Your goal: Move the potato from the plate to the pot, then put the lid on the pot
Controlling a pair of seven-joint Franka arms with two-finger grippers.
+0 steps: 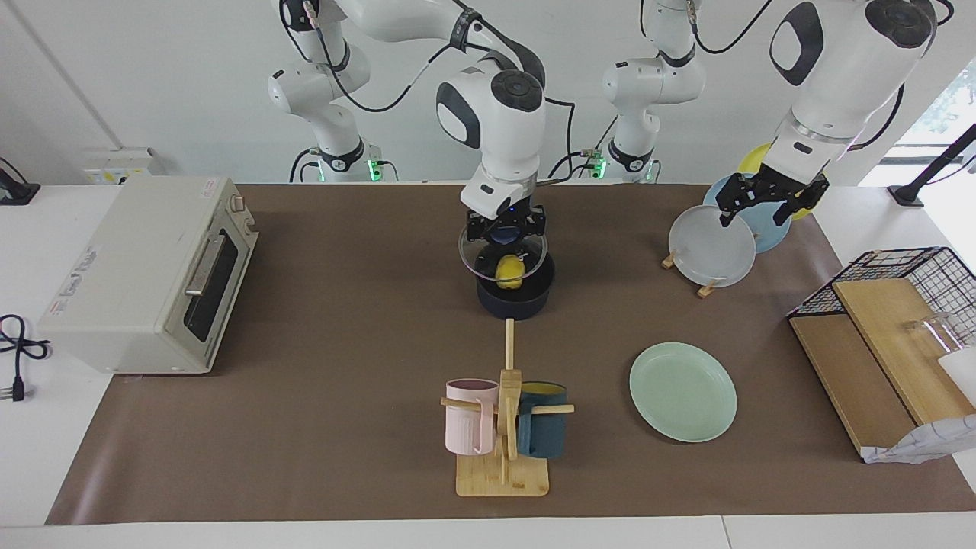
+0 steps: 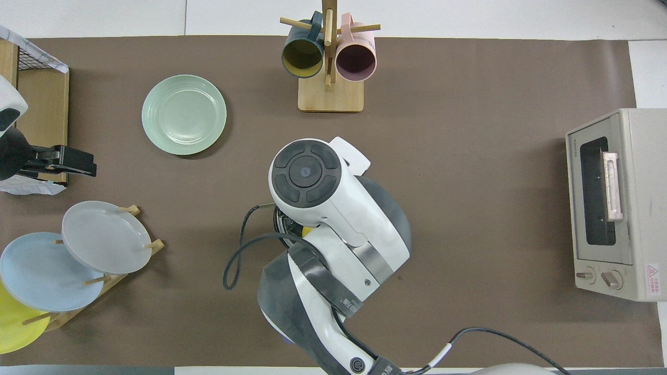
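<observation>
The yellow potato (image 1: 509,272) lies inside the dark pot (image 1: 515,299) in the middle of the table. It shows through the clear glass lid (image 1: 482,259). My right gripper (image 1: 505,231) is shut on the lid's blue knob and holds the lid tilted, low over the pot's mouth. From overhead the right arm covers the pot; only a sliver of its rim (image 2: 278,221) shows. The mint-green plate (image 1: 682,391) (image 2: 184,114) lies bare, farther from the robots toward the left arm's end. My left gripper (image 1: 762,213) (image 2: 88,162) hangs open and holds nothing, near the plate rack.
A toaster oven (image 1: 145,274) stands at the right arm's end. A mug tree (image 1: 503,427) with two mugs stands farther from the robots than the pot. A rack (image 1: 705,288) of upright plates and a wire basket (image 1: 892,274) with wooden boards are at the left arm's end.
</observation>
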